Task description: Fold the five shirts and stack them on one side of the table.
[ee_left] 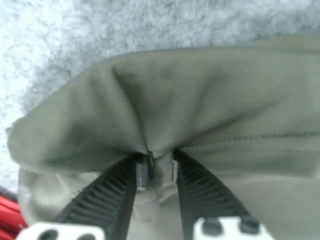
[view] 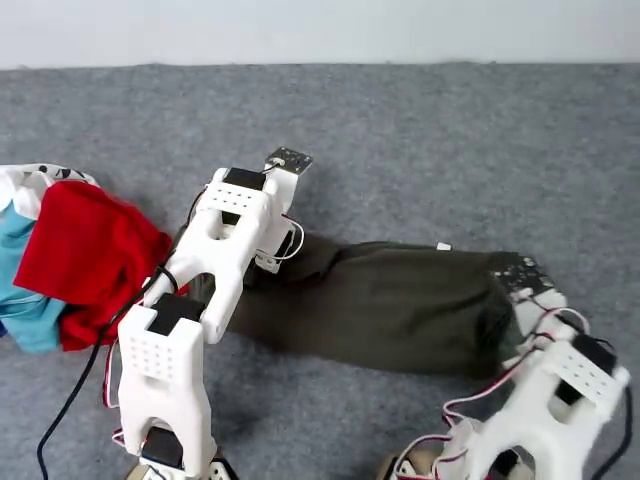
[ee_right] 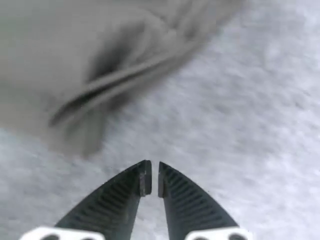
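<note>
Olive shirt (view: pixel 380 305) pinched by left fingers (ee_left: pixel 119 196); right fingers (ee_right: pixel 125 196) closed, empty.

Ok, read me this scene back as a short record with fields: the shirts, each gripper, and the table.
shirt in work: olive shirt, lying stretched across mid-table
left gripper: fingers shut on a bunched fold of the olive shirt
right gripper: fingers shut, holding nothing, above bare table beside the olive shirt
pile: red shirt on top, teal shirt and white patterned shirt beneath, loosely heaped at one side of the table
table: grey, felt-like surface
</note>
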You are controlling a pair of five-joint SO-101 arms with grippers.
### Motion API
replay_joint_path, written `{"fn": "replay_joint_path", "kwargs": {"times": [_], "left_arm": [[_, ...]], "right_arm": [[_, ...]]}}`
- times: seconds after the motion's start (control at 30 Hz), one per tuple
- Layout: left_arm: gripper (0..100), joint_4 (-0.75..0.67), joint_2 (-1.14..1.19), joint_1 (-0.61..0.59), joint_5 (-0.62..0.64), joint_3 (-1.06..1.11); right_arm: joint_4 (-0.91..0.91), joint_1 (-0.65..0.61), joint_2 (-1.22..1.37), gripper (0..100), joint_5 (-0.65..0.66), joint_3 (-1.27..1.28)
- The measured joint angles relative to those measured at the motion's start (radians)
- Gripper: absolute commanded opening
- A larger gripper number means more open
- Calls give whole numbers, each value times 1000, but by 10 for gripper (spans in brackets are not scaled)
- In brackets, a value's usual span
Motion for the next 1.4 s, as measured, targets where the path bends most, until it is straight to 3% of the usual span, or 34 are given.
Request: {"fn": "replay_joint_path", "kwargs": {"times": [0.2, 0.37, 0.57, 0.77, 0.87, 1.03, 1.27, 1.4], "left_arm": [[98, 0, 0, 0, 0, 0], [98, 0, 0, 0, 0, 0], [98, 0, 0, 0, 0, 0], [98, 0, 0, 0, 0, 0], [98, 0, 0, 0, 0, 0], [98, 0, 0, 0, 0, 0], [98, 0, 0, 0, 0, 0], [98, 0, 0, 2, 0, 0]], "right_arm": [[-32, 23, 2, 40, 32, -37], [114, -8, -31, 38, -83, -92], [347, -272, -146, 39, -221, -83], [331, -565, -207, 39, -362, 17], [250, -629, -209, 39, -371, 110], [80, -554, -209, 39, -319, 247], [-129, -244, -212, 39, -80, 267], [-230, -123, -212, 39, -37, 267]]}}
